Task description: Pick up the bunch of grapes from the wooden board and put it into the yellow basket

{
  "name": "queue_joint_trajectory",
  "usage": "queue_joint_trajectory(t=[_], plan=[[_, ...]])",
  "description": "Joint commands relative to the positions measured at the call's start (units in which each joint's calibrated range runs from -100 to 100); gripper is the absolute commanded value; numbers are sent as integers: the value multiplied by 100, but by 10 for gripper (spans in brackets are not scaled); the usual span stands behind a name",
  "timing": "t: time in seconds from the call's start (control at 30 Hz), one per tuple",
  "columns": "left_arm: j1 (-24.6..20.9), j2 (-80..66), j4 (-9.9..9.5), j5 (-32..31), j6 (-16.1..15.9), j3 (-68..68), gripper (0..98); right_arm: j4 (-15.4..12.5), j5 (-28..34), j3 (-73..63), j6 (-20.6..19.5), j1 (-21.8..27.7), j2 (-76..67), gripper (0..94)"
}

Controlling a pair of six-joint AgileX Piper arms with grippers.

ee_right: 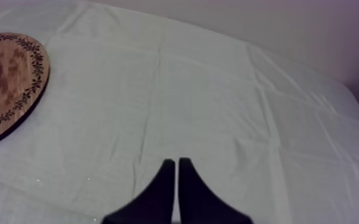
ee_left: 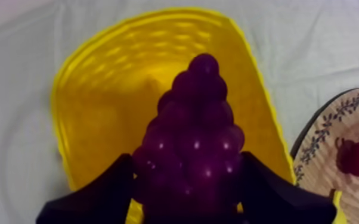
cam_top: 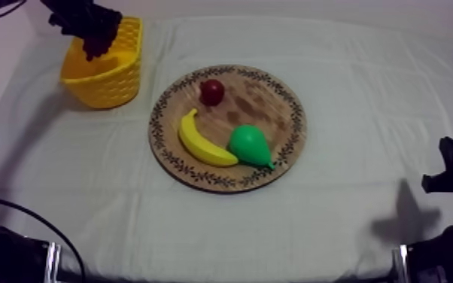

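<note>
Left wrist view: the left hand [ee_left: 185, 184] grasps the bunch of grapes [ee_left: 197, 119] above the yellow basket [ee_left: 98, 95]. Lower it below the rim, then open gently. The right hand [ee_right: 177, 162] rests clenched, empty.

Creased grey-white cloth [cam_top: 335, 203] spreads out before me, a plain pale wall [ee_right: 265, 21] runs along at twelve o'clock, soft shadow [cam_top: 410, 220] pools around four o'clock.

glossy grapes [ee_left: 197, 149], wooden board [cam_top: 227, 126], creased cloth [ee_right: 217, 101]
</note>
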Motion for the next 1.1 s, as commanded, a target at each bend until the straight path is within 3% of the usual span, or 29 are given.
queue_joint_trajectory(t=[0.0, 0.5, 0.73, 1.07], plan=[[-14, 70, 15, -46, 5, 38, 433, 0, 2, 4, -2, 2, -2, 2], [-50, 253, 65, -296, 28, 217, 443, 0, 2, 4, -3, 2, -2, 2], [-70, 153, 76, -367, 77, 358, 726, 0, 2, 4, -3, 2, -2, 2], [-100, 8, 81, -463, 32, 465, 785, 0, 2, 4, -3, 2, -2, 2]])
